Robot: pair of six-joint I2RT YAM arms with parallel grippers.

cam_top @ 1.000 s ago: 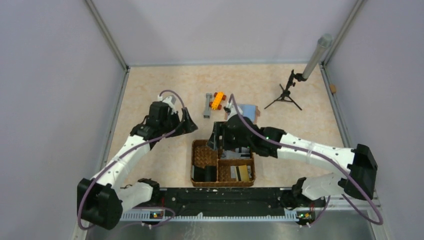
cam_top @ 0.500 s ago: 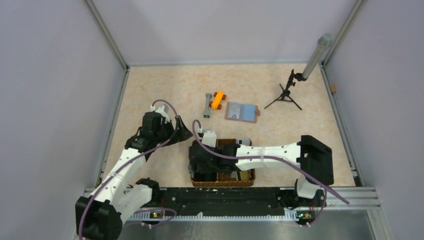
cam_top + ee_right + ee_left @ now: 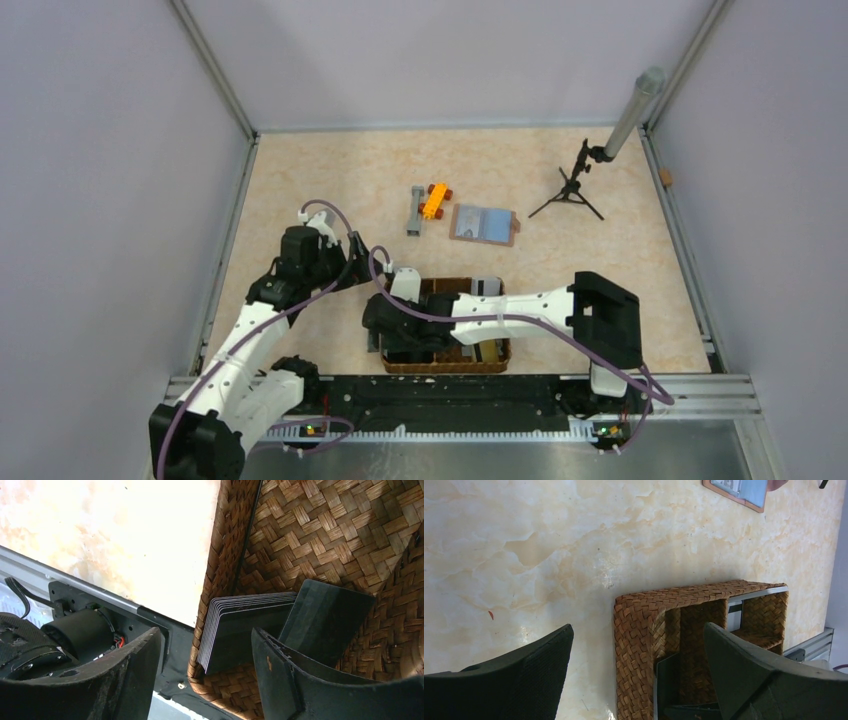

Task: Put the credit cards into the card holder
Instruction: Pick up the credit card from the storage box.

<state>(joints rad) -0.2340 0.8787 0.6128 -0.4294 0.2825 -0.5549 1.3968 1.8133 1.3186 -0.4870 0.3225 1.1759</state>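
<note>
Right gripper (image 3: 205,641) jaws released, straddling stacked credit cards (image 3: 240,625) in basket's (image 3: 320,535) near-left corner. Left gripper (image 3: 638,627) jaws released near basket's far-left corner.

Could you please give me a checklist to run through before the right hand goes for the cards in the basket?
1. Right hand open: ok.
2. Stack of cards in the basket, right ahead of it: ok.
3. Only cards between its fingers: not ok, the basket wall sits there too.
4. Card holder lying open: ok.
5. Left hand open, holding nothing: ok.
</note>
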